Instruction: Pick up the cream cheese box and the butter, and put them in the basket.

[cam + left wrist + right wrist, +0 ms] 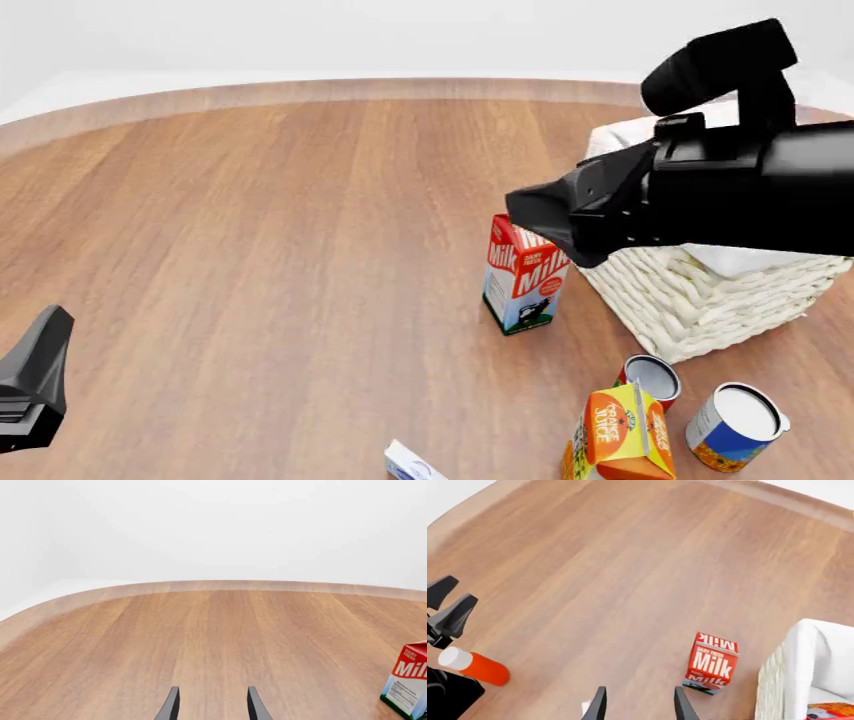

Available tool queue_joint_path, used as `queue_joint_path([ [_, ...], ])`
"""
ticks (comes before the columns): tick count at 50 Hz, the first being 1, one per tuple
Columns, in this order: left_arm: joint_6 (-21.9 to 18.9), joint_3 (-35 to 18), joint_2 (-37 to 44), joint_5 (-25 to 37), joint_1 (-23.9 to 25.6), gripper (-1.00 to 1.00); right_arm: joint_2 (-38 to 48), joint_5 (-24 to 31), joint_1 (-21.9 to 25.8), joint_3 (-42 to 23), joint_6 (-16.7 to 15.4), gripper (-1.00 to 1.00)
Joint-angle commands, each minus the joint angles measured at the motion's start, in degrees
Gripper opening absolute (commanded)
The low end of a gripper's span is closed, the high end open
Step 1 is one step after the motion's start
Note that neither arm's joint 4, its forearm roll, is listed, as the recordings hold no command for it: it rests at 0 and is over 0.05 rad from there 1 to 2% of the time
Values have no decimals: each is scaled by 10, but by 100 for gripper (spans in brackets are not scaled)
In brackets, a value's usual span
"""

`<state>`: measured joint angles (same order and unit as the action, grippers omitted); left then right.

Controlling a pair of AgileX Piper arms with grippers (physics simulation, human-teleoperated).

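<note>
The brown wood-grain worktop [267,250] is showing a smooth, matt finish with a paler rim. The square cream wicker basket [694,295] is looking rough and woven, its white cloth liner [814,655] lying soft and matt. The red-white milk carton [523,275] is looking like smooth printed paperboard. The two round tins [734,420] at five o'clock are showing dull grey metal lids. The black right tool [637,702] is looking matt, like hard plastic.

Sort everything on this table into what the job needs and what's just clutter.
Job:
cream cheese box
basket
butter, apparently the red corner showing inside the basket

Clutter:
milk carton
juice carton
red can
blue can
orange bottle
</note>
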<state>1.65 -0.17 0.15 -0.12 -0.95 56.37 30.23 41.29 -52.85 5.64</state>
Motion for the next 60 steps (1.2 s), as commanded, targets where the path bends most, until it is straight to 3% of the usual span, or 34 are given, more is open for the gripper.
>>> queue_joint_path([
  [1,0,0,0,0,0,100,31,-6,39,18,2,100],
  [25,0,0,0,0,0,100,104,-62,101,80,55,100],
  [60,0,0,0,0,0,100,200,-148,147,138,89,100],
])
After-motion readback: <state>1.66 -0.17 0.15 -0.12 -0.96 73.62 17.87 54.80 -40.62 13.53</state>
